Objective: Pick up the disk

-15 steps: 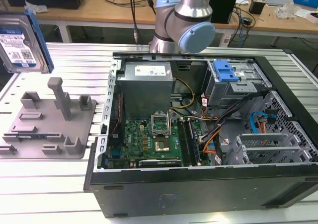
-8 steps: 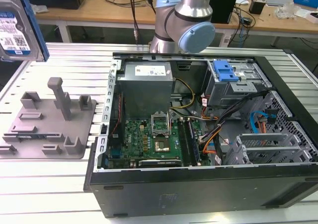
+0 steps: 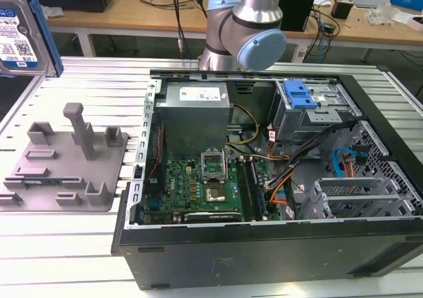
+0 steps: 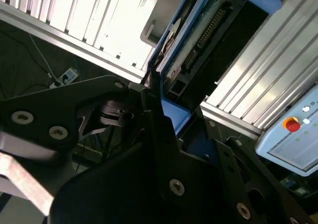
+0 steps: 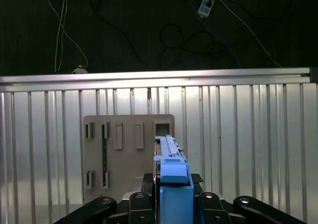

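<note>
My end effector (image 5: pixel 171 204) is clamped on the disk (image 5: pixel 171 172) by its blue side rails, held edge-on, high above the grey fixture (image 5: pixel 128 154) on the desk (image 5: pixel 248 134). Disk looks rigid, fairly heavy, shock-sensitive; rails seem the safest grip, bare metal likely slippery.

Grey fixture (image 3: pixel 65 162) beside open computer case (image 3: pixel 264 179)

The disk (image 3: pixel 20 30) hangs above the fixture (image 3: pixel 63 162), at the computer case's (image 3: pixel 277 179) exterior view's left
</note>
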Robot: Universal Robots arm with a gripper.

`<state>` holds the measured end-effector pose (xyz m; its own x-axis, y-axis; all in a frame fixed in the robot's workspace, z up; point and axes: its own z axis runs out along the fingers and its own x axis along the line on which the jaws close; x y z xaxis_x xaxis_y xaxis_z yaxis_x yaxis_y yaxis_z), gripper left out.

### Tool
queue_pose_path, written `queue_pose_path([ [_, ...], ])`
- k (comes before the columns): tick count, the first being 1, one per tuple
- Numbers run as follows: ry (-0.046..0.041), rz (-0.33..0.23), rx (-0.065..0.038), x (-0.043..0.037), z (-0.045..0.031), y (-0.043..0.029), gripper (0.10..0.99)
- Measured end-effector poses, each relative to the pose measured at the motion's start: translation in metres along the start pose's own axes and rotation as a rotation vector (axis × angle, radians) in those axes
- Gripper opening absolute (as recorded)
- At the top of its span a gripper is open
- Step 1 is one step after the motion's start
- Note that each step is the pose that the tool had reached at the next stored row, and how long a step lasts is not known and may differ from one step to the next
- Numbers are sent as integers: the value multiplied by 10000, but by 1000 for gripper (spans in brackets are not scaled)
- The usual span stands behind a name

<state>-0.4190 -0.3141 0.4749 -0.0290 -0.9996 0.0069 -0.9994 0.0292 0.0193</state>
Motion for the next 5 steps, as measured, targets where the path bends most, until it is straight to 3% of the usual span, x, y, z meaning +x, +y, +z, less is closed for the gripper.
queue_pose_path([
  [5,0,0,0,1,-10,0,369],
])
